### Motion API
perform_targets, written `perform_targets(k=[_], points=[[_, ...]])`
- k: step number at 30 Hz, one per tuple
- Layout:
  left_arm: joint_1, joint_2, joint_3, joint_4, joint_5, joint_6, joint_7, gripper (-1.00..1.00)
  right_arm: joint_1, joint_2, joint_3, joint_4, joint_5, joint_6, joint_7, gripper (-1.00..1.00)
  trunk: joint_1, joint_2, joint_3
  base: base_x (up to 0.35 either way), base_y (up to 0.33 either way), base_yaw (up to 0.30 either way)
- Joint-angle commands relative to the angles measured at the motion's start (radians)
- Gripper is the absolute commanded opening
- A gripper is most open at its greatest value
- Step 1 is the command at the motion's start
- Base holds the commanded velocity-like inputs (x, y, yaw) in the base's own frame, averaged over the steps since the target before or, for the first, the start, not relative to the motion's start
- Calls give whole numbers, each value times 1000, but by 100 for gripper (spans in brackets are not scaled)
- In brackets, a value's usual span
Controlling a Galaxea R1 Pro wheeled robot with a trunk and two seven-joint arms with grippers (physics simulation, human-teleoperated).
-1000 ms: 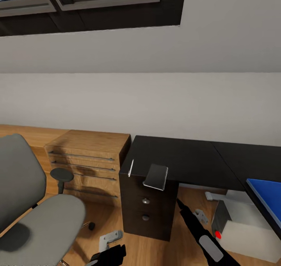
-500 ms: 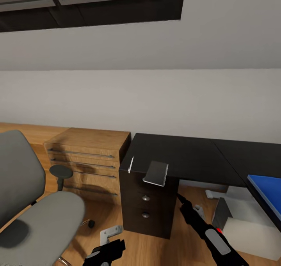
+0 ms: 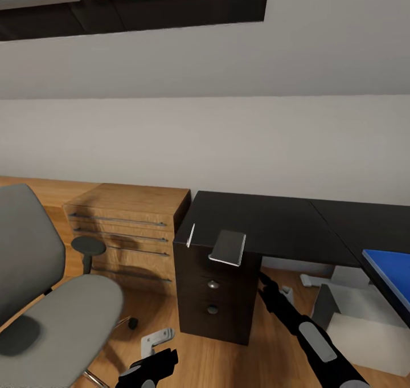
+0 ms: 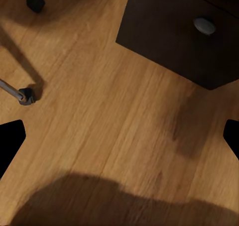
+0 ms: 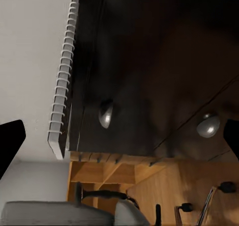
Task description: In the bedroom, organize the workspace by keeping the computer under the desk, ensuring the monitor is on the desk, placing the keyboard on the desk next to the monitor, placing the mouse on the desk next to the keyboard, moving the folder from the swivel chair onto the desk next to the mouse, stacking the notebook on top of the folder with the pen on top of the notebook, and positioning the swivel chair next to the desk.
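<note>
The folder already lay on the worktop. The notebook overhung its edge beside the pen, unstacked. Both hands were wide, empty.

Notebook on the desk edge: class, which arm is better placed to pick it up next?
Right, probably. The right end effector is raised just below the notebook; the left end effector hangs low over the floor.

Head camera overlooks the desk; both wrist cameras, seemingly close, share its drawer unit.
</note>
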Motion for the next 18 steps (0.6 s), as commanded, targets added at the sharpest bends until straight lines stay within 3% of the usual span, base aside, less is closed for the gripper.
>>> perform_targets(k=[1,3,6,9,14,18], points=[[0,0,-1,-1,11,1,9,100,0,-1,4,-6,-10,8,1,100,0,0,-1,0,0,0],[0,0,-1,1,11,0,9,100,-1,-1,10,-32,-8,17,2,100,0,0,-1,0,0,0],[0,0,0,2,10,-2,7,100,-1,3,55,-50,2,16,1,100,0,0,-1,0,0,0],[0,0,0,2,10,-2,7,100,-1,6,131,-59,27,11,4,100,0,0,-1,0,0,0],[0,0,0,4,9,-3,8,100,-1,8,170,-63,35,9,6,100,0,0,-1,0,0,0],[0,0,0,6,8,-3,8,100,-1,13,178,-63,37,9,2,100,-15,28,12,0,0,0]])
